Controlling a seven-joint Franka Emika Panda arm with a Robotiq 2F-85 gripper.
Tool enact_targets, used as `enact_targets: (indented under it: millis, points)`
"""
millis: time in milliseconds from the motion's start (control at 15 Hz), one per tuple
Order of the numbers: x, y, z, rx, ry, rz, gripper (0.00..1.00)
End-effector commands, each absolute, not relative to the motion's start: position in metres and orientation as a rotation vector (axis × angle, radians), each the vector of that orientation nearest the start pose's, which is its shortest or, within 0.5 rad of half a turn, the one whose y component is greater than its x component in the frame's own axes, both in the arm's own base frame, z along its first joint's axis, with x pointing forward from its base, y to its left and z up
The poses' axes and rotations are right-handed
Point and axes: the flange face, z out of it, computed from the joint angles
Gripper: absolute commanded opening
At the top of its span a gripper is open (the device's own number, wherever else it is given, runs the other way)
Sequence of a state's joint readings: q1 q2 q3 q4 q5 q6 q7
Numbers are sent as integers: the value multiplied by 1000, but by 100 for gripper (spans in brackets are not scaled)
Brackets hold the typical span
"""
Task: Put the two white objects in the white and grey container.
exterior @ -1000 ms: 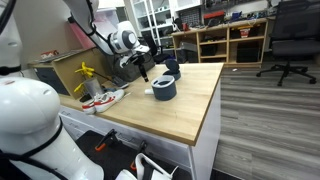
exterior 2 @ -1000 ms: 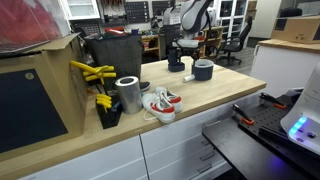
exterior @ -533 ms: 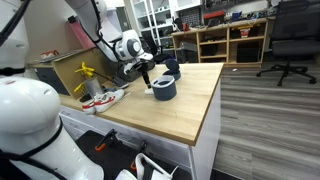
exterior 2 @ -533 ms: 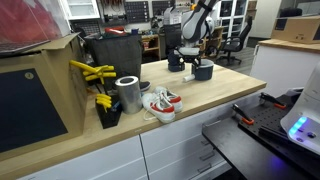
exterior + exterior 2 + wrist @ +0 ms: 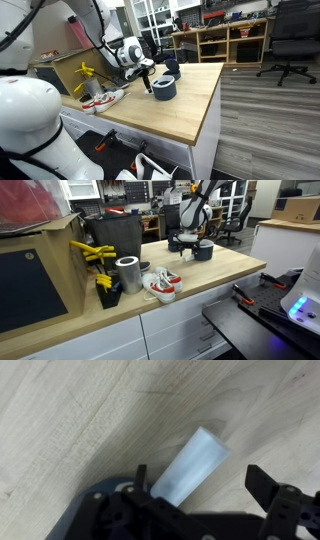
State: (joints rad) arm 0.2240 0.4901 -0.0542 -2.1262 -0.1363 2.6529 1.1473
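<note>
In the wrist view a white object (image 5: 190, 465), a straight-edged rectangular bar, lies flat on the wooden table. It sits between the fingers of my open gripper (image 5: 203, 485), closer to the left fingertip (image 5: 140, 476), and nothing grips it. In both exterior views the gripper (image 5: 148, 83) (image 5: 185, 245) hangs low over the table. It is right beside the white and grey container (image 5: 164, 88) (image 5: 203, 250), on the side towards the shoes. The other white object is not in sight.
A darker round bowl (image 5: 172, 68) stands just behind the container. A pair of white-and-red shoes (image 5: 103, 98) (image 5: 160, 283), a metal can (image 5: 128, 273), yellow tools (image 5: 92, 252) and a dark box (image 5: 112, 235) crowd one end. The table edge (image 5: 205, 125) is close to the container.
The gripper has come down from above the table to just over its surface beside the container, staying open. The container and bowl have not moved.
</note>
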Motion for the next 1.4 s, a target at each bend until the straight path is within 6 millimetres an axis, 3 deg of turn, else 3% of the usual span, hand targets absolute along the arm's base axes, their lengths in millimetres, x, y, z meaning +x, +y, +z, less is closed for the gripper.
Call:
enact_targets:
  millis: [0,133,400,667,867,1000,1333]
  points:
    - [576,110,170,-2884,1325,-188,75]
    - [576,111,167,-2887,1311,-205,66]
    - [577,109,169,-2878,1298,-225,34]
    - [574,110,192,-2859,1259,-261,7]
    - [573,111,231,-2875,1138,-331,6]
    - [573,112,267,-2883,1018,-393,7]
    - [564,115,347,-2948,601,-532,7]
